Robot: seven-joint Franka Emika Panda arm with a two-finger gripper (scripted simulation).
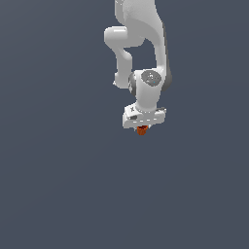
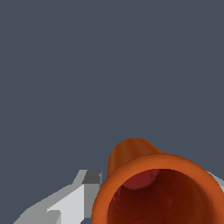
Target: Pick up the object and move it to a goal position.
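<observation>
The object [image 1: 142, 130] is a tiny orange-red piece sitting right under the white hand of my gripper [image 1: 142, 126], in the middle of the exterior view. In the wrist view it [image 2: 157, 188] fills the lower part as a hollow orange-red cup shape with a darker inside, open end toward the camera. A grey-white finger [image 2: 70, 201] lies against one side of it and a sliver of the other finger [image 2: 215, 177] shows on the opposite side. The gripper is shut on the object. One of the fingertips is mostly hidden by it.
The white arm [image 1: 146, 44] comes down from the top of the exterior view. Around it there is only a flat, even dark blue-grey surface [image 1: 58, 185]. No goal marker shows in either view.
</observation>
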